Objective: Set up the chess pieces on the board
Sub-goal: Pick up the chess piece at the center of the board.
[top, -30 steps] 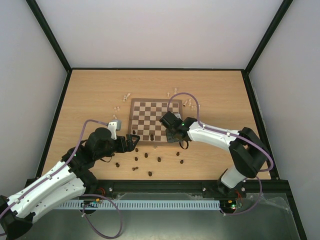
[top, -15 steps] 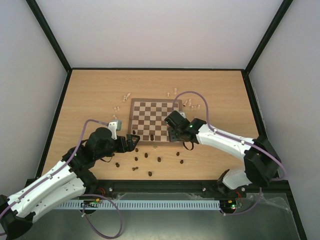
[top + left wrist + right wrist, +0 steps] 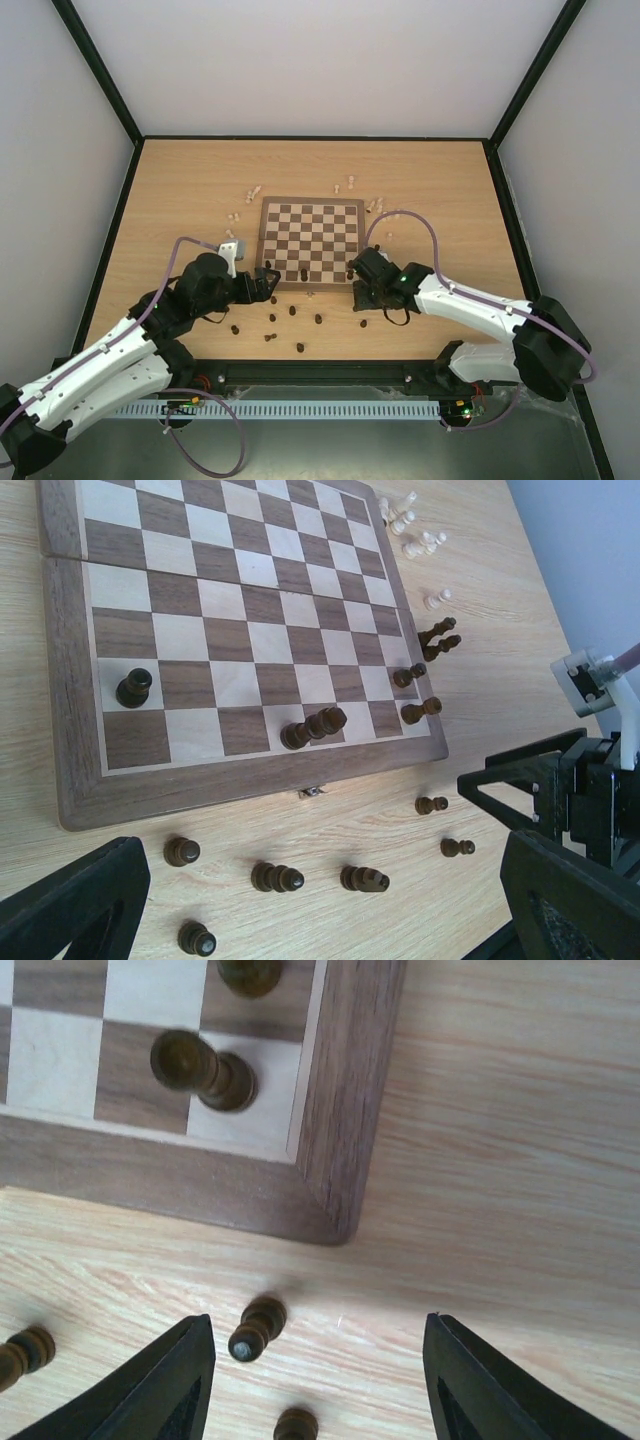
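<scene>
The board [image 3: 310, 204] lies mid-table, and a few dark chess pieces stand on its near rows [image 3: 134, 688] [image 3: 312, 726] [image 3: 420, 711]. Several more dark pieces [image 3: 277, 878] [image 3: 364, 879] stand on the table in front of the board. My left gripper [image 3: 320, 920] hangs wide open above them, touching none. My right gripper [image 3: 315, 1380] is open just off the board's near right corner [image 3: 340, 1160]. A dark pawn [image 3: 255, 1328] stands loose on the table close to its left finger [image 3: 170, 1385]. Another dark piece [image 3: 205, 1070] stands on the corner square.
Cream pieces [image 3: 425, 545] and two dark ones [image 3: 440, 638] lie on the table beyond the board's right edge. More cream pieces [image 3: 252, 191] lie off its far left corner. Black frame rails [image 3: 300, 370] border the table.
My right gripper has drawn back from over the board's near right squares to the table beside the corner, and its jaws have opened. The left arm has not moved.
</scene>
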`<state>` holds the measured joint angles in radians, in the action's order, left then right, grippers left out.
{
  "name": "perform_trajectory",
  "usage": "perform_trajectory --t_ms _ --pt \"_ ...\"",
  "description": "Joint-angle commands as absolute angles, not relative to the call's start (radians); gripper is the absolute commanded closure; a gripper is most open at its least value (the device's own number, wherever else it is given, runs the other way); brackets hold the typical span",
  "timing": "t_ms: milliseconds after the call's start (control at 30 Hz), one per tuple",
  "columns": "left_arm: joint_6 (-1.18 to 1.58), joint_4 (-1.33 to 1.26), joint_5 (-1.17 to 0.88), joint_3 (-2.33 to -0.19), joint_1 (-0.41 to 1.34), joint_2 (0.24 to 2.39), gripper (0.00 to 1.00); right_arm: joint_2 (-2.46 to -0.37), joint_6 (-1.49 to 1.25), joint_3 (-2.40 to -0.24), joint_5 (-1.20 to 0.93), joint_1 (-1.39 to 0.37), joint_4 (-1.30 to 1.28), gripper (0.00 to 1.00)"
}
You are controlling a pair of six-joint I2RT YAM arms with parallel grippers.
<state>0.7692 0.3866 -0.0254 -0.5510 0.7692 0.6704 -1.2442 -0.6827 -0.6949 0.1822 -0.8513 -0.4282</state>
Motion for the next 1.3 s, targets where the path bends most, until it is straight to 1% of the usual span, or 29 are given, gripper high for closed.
perform_trajectory --t_ms 0,133,267,400,467,600,767,900,967,1033,1133,1267 --pt "0.760 0.355 -0.018 -0.570 0.773 0.683 0.01 -1.218 -0.742 -0.658 0.156 -0.890 -0.423 0.43" --pt "0.761 0.348 -0.020 -0.566 0.773 0.686 0.01 -1.258 -0.768 -0.655 0.176 -0.943 -0.414 0.46" --pt "0.759 0.346 -0.021 -0.565 0.773 0.688 0.01 -1.304 -0.774 -0.659 0.183 -0.968 -0.398 0.52" --pt "0.760 0.348 -0.020 -0.562 0.773 0.684 0.01 -1.336 -0.771 -0.665 0.202 -0.969 -0.397 0.61" --pt "0.760 0.348 -0.020 -0.561 0.773 0.684 0.01 -1.350 -0.768 -0.671 0.211 -0.969 -0.399 0.68" --pt "0.759 0.344 -0.021 -0.556 0.773 0.682 0.01 -1.370 -0.763 -0.682 0.215 -0.969 -0.392 0.75" --pt "0.761 0.338 -0.023 -0.551 0.773 0.682 0.01 -1.388 -0.757 -0.693 0.221 -0.968 -0.390 0.77" --pt "0.762 0.336 -0.025 -0.548 0.773 0.680 0.01 -1.393 -0.753 -0.702 0.221 -0.968 -0.390 0.83" --pt "0.762 0.337 -0.026 -0.547 0.773 0.678 0.01 -1.391 -0.753 -0.708 0.221 -0.970 -0.393 0.84" --pt "0.762 0.337 -0.026 -0.545 0.773 0.675 0.01 -1.389 -0.752 -0.715 0.227 -0.971 -0.401 0.84" --pt "0.764 0.334 -0.026 -0.542 0.773 0.674 0.01 -1.393 -0.749 -0.728 0.233 -0.972 -0.412 0.76" --pt "0.764 0.329 -0.027 -0.541 0.773 0.681 0.01 -1.394 -0.746 -0.730 0.237 -0.971 -0.413 0.77"
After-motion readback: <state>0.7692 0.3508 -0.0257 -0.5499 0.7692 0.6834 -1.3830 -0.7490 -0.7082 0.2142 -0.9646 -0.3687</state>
